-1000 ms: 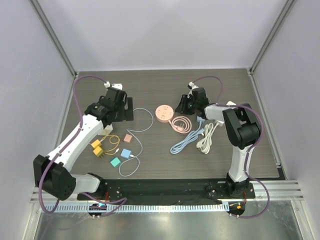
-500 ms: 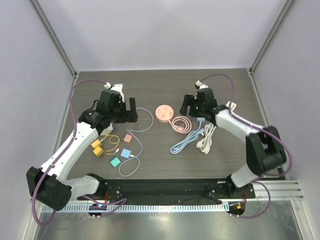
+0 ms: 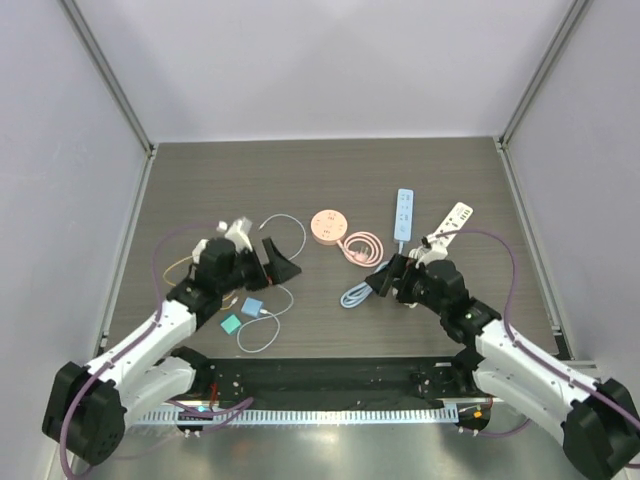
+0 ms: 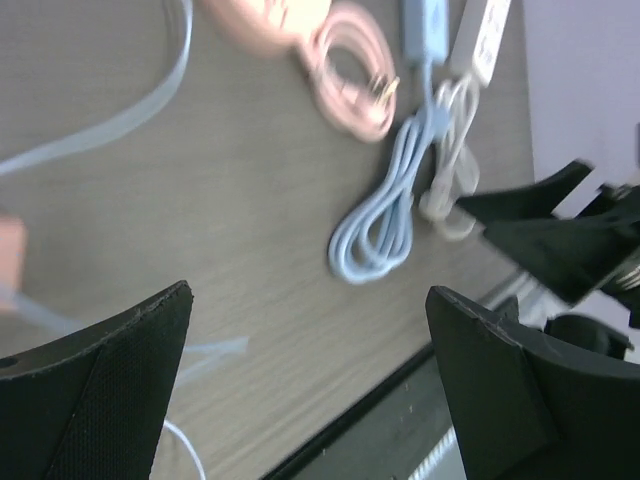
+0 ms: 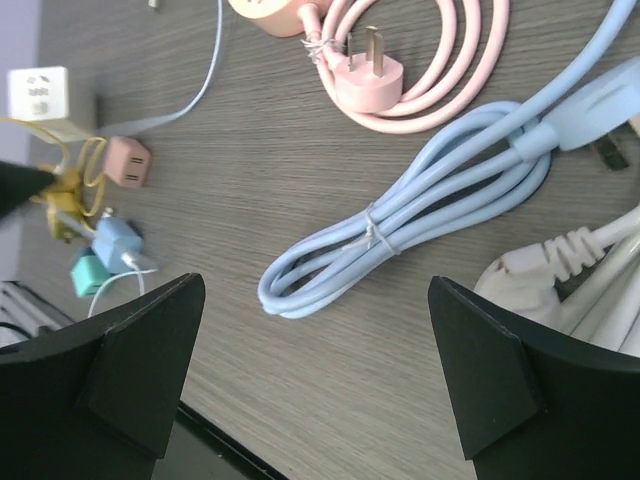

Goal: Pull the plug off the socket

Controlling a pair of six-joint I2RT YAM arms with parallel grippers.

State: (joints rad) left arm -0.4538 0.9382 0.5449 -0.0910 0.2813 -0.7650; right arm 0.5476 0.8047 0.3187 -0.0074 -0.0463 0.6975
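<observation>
The pink round socket (image 3: 328, 226) lies mid-table, and nothing that I can see is plugged into its top. Its pink plug (image 5: 368, 80) rests loose, prongs bare, on the coiled pink cable (image 3: 362, 246). The light-blue plug (image 5: 590, 115) also lies loose at the end of its coiled blue cable (image 5: 400, 230). My left gripper (image 3: 272, 258) hangs open above the table, left of the socket, holding nothing. My right gripper (image 3: 385, 282) is open too, over the near end of the blue coil (image 3: 360, 292), and empty.
A blue power strip (image 3: 403, 213) and a white one (image 3: 452, 221) lie at the right, with a white cable (image 5: 560, 270) beside the blue coil. Small pink (image 5: 127, 161), blue (image 5: 118, 240), teal (image 5: 88, 272), yellow and white (image 5: 40, 95) chargers with thin cables lie under the left arm.
Both arms have drawn back from the socket area toward the near edge. The right gripper has opened. The blue and white power strips are now uncovered.
</observation>
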